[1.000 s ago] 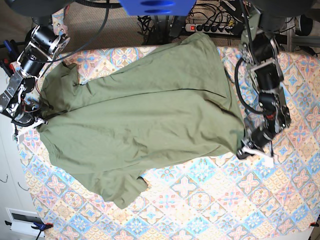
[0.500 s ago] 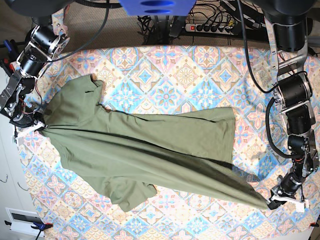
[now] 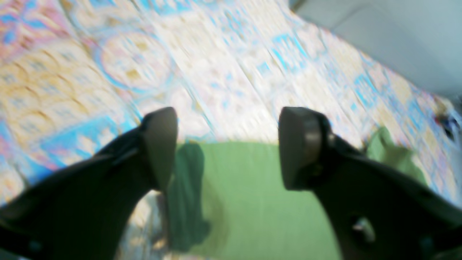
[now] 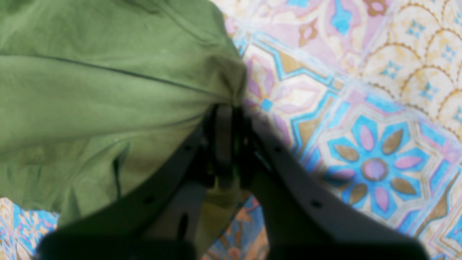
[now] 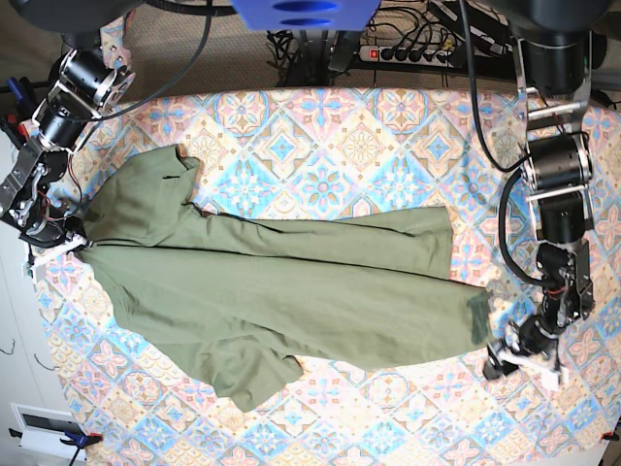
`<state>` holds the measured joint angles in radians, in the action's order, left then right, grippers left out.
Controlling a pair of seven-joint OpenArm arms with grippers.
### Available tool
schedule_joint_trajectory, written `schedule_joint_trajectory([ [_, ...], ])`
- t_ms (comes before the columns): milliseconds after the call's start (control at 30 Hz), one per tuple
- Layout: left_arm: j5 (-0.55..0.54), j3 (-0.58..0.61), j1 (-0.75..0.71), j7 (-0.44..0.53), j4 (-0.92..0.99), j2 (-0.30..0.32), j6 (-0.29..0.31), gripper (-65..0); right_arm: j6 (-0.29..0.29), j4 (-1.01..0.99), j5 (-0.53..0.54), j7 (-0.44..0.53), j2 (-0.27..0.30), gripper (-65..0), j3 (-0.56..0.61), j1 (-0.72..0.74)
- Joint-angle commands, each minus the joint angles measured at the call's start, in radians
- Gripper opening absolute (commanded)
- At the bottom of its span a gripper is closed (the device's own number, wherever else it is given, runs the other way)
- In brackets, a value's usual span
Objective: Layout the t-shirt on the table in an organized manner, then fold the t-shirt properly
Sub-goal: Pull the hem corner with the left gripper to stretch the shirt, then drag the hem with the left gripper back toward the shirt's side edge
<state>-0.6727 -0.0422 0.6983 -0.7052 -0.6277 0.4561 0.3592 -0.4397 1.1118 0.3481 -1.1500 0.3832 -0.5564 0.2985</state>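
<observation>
The olive-green t-shirt lies stretched in a long wrinkled band across the table, with one sleeve toward the near edge. At the far left my right gripper is shut on a bunched edge of the t-shirt; the wrist view shows its fingers pinched together on the cloth. My left gripper stands just right of the shirt's loose right end. Its fingers are wide apart with nothing between them, and green cloth lies on the table below.
A power strip and cables lie beyond the table's far edge. A white cabinet stands off the left side. The table's edge and grey floor show close by in the left wrist view.
My left gripper has opened and let go of the shirt's right corner, then moved back from the near right corner. The freed end has dropped onto the table. My right gripper has kept its grip.
</observation>
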Motion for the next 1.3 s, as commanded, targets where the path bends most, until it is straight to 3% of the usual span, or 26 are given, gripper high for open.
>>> schedule_joint_trajectory([
  [0, -0.022, -0.003, -0.038, -0.055, -0.106, 0.013, 0.01, -33.4, -0.001, 0.014, 0.013, 0.015, 0.026, -62.8, -0.001, 0.024],
  [100, -0.086, -0.029, -0.243, -0.207, -0.4, 0.016, 0.01, -39.8, -0.001, 0.014, 0.013, 0.015, 0.026, -62.8, -0.001, 0.024],
  [233, -0.121, -0.106, -0.497, -0.308, -0.708, 0.008, 0.001, -39.3, -0.001, 0.017, 0.013, 0.015, 0.026, -62.8, -0.001, 0.023],
  [400, -0.121, -0.207, -0.655, -0.36, -0.829, -0.036, 0.001, -39.3, -0.001, 0.014, 0.013, 0.015, 0.021, -62.8, 0.0, 0.023],
  [600, -0.117, -0.242, -0.701, -0.357, -0.826, -0.076, 0.001, -39.3, -0.001, 0.017, 0.013, 0.018, 0.021, -62.9, 0.085, 0.023],
  [1067, -0.123, -0.244, -0.601, -0.356, -0.639, -0.198, 0.01, -40.7, 0.0, 0.021, 0.018, 0.02, 0.021, -63.0, 0.088, 0.023],
  [1133, -0.126, -0.244, -0.602, -0.359, -0.651, -0.205, 0.03, -45.9, 0.0, 0.021, 0.018, 0.02, 0.021, -63.0, 0.086, 0.023],
  [1233, -0.163, -0.241, -0.61, -0.367, -0.671, -0.205, 0.093, -65.0, 0.0, 0.017, 0.018, 0.02, 0.021, -63.0, 0.086, 0.023],
  [1267, -0.173, -0.241, -0.616, -0.37, -0.671, -0.205, 0.094, -65.0, 0.0, 0.017, 0.016, 0.02, 0.021, -63.0, 0.085, 0.023],
])
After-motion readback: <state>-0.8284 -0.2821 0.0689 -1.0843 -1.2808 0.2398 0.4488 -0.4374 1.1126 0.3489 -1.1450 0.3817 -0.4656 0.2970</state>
